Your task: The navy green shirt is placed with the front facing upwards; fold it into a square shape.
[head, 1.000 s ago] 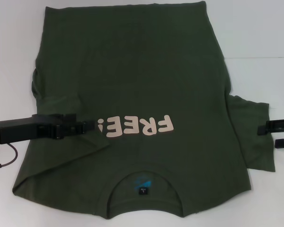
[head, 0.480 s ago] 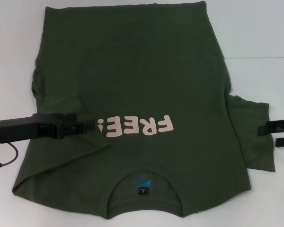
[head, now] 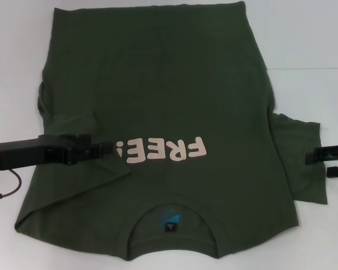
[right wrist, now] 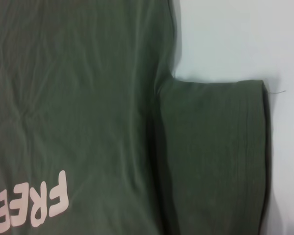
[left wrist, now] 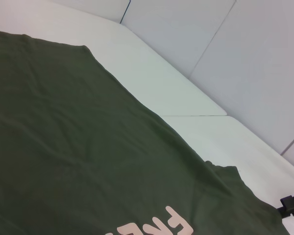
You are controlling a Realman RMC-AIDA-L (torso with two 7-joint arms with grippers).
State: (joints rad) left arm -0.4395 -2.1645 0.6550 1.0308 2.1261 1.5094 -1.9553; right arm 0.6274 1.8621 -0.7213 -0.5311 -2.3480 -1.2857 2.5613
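1. Left hand (head: 108,149): reaches in from the left edge of head view, low over the shirt's left side, tip just beside the "!" of the print. Fingers look pressed together, narrow; can't tell if any cloth is pinched between them
2. Left sleeve (head: 42,95): not spread out; folded inward, lying over the shirt's left side
3. Navy green shirt (head: 158,84): flat on white tabletop (head: 310,45), front up, collar toward the robot, hem at the far side. Fills most of head view
4. Print "FREE!" (head: 163,151): pale pink, across the chest, reads upside down from the head cam. Also seen in right wrist view (right wrist: 34,208)
5. Collar label (head: 169,220): dark w/ blue marks, inside the round neck, near edge
6. Right sleeve (head: 304,160): spread flat on the tabletop, sticking out to the right. Right wrist view shows it smooth (right wrist: 215,156)
7. Right hand (head: 311,156): at right edge of head view, tip at the outer edge of the right sleeve. Its fingers are open; can't tell whether it touches the cloth
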